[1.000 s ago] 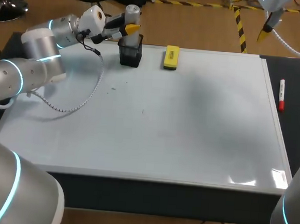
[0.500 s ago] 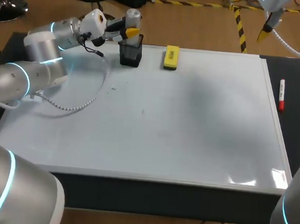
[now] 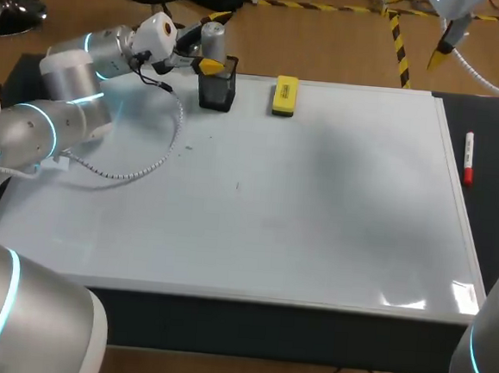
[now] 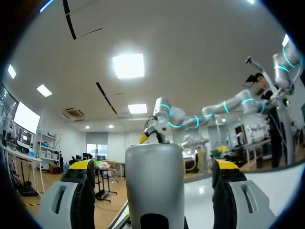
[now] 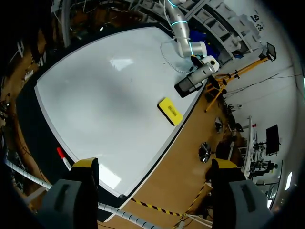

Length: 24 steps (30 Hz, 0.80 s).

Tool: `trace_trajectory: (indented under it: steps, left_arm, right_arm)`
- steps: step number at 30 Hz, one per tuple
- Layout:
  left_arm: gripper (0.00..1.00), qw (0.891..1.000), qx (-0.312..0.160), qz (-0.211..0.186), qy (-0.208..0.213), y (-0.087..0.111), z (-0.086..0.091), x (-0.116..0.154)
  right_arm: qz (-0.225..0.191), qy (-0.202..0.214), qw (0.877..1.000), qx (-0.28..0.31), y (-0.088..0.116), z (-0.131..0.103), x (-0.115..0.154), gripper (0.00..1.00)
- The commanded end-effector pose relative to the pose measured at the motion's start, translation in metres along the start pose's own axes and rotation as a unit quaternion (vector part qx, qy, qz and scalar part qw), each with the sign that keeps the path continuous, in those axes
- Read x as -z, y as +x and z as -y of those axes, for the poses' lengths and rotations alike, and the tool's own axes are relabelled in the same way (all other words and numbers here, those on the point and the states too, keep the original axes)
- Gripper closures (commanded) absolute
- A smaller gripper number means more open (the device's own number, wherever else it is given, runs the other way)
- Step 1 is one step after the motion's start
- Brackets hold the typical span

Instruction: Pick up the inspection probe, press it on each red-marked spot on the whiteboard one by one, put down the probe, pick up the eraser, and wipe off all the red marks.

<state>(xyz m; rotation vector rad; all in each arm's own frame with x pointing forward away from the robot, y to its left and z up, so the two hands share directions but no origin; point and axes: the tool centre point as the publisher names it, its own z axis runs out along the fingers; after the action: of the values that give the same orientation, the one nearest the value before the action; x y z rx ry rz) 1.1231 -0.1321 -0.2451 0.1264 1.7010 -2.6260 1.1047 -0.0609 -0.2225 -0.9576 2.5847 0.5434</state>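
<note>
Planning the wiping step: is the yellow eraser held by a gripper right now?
No, the eraser lies flat on the whiteboard beside the black holder, untouched.

Silver-grey arms [image 3: 60, 120] w/ cyan glowing rings, white coiled cable [image 3: 138, 173], grey gripper fingers [image 4: 76, 200] w/ yellow tips.

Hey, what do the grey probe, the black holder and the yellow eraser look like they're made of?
The probe is a smooth grey cylinder with a soft sheen, so brushed metal or painted plastic; I cannot tell which. The holder has dark, slightly see-through walls, likely wire mesh. The eraser is a matte bright yellow block, probably a plastic or foam body.
</note>
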Motion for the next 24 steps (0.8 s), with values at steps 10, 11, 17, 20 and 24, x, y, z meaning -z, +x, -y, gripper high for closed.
trace_trajectory:
  steps: [10,11,17,20,24]
  left_arm:
    - [0.0,0.996,-0.042,0.069,-0.045,-0.004,0.038,0.001]
    - [0.0,0.995,-0.047,0.074,-0.05,-0.003,0.042,0.001]
    - [0.0,0.989,-0.065,0.112,-0.067,0.001,0.064,0.007]
    - [0.0,0.987,-0.068,0.131,-0.068,0.006,0.072,0.012]
    - [0.0,0.98,-0.072,0.165,-0.085,0.015,0.077,0.022]
  right_arm:
    - [-0.002,0.001,1.0,0.001,0.0,0.0,0.001,0.0]
    - [-0.002,0.001,1.0,0.001,0.0,0.0,0.001,0.0]
    - [-0.002,0.001,1.0,0.001,0.0,0.0,0.001,0.0]
    - [-0.002,0.001,1.0,0.001,0.0,0.0,0.001,0.0]
    - [-0.002,0.001,1.0,0.001,0.0,0.0,0.001,0.0]
